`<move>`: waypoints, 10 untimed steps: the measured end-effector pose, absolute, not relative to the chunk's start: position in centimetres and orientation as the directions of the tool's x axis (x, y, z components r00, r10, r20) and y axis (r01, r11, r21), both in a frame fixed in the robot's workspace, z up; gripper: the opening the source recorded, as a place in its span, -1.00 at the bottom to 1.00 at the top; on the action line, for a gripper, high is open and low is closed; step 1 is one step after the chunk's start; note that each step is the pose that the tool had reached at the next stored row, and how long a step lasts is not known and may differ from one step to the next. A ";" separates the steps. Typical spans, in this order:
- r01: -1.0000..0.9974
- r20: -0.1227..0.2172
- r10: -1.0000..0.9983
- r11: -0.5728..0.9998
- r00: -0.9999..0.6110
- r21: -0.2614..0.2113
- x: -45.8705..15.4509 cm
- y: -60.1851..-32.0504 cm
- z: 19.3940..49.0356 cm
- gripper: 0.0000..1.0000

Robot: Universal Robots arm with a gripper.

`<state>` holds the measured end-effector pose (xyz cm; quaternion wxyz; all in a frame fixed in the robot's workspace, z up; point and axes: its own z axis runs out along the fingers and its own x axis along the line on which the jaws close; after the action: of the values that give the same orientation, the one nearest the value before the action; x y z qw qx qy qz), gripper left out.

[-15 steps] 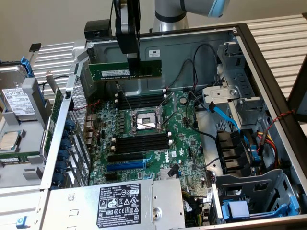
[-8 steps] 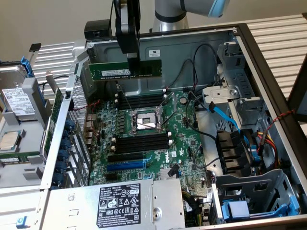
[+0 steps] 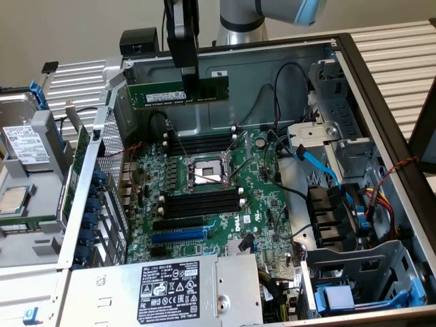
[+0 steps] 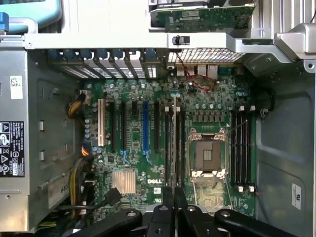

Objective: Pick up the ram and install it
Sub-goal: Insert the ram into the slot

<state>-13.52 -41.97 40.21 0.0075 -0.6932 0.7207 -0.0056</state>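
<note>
Item: ram [image 3: 153,94] | Hold: clamped in gripper [image 3: 190,83] | Position: aloft over motherboard [image 3: 266,204], seemingly above black memory slots [image 3: 201,202]

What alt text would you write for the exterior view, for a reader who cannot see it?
The end effector grips the ram, a long green stick, from above and holds it level over an open computer case. Below it lies the green motherboard with empty black memory slots.
</note>
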 end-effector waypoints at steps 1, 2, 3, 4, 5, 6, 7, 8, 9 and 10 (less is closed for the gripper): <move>-0.999 -0.003 -0.999 0.034 -0.033 -0.019 -13.5 -41.8 40.1 -0.74; -0.999 -0.003 -1.000 0.029 -0.029 -0.019 -13.5 -41.6 40.1 -0.74; -0.999 -0.003 -1.000 0.026 -0.025 -0.019 -13.5 -41.4 40.0 -0.74; -1.000 -0.003 -1.000 0.022 -0.022 -0.020 -13.5 -41.2 39.9 -0.74; -1.000 -0.002 -1.000 0.020 -0.020 -0.020 -13.5 -41.0 39.8 -0.74; -1.000 -0.002 -1.000 0.018 -0.018 -0.020 -13.5 -40.8 39.6 -0.74; -1.000 -0.002 -1.000 0.017 -0.017 -0.020 -13.5 -40.6 39.5 -0.74; -1.000 -0.002 -1.000 0.015 -0.015 -0.020 -13.5 -40.5 39.3 -0.74; -1.000 -0.002 -1.000 0.014 -0.014 -0.020 -13.4 -40.5 39.1 -0.74; -1.000 -0.001 -1.000 0.014 -0.014 -0.019 -13.4 -40.5 39.0 -0.74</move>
<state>-13.37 -40.51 38.97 0.0072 -0.7022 0.7119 -0.0063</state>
